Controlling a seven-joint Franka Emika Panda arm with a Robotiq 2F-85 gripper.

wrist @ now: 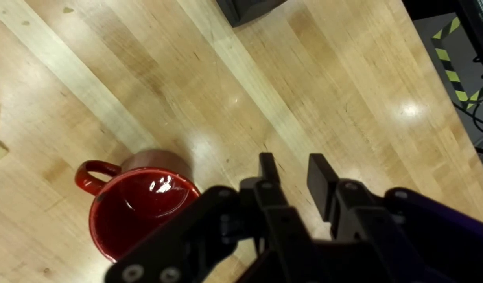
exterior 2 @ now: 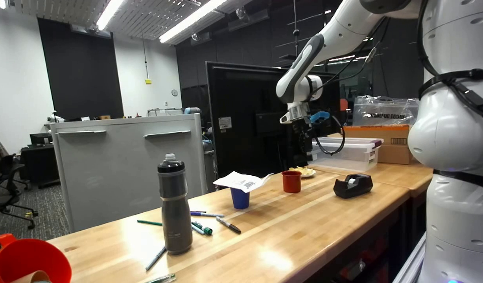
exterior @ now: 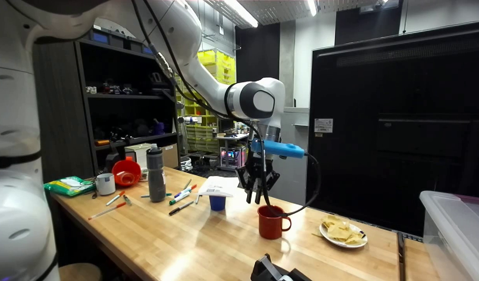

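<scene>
End effector (wrist: 291,167) hangs abv wood tbl (wrist: 225,114) nr red mug (wrist: 137,214), jaws parted w/ small gap.

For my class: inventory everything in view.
Table: 1, wooden, foreground
Mug: 1, red, table
Plate: 1, white, table
Chips: several, yellow, plate
Cup: 1, blue, table
Packet: 1, white, atop cup
Bottle: 1, grey, table
Pens: several, multicoloured, table
Tape dispenser: 1, black, table
Container: 1, red, table
Second cup: 1, white, table
Bag: 1, green, table
Bin: 1, clear, table
Cartons: 2+, brown, background
Shelves, cabinet, panel: several, dark/grey, background
Arm: 1, white, over table
Gripper: 1, black, above table
</scene>
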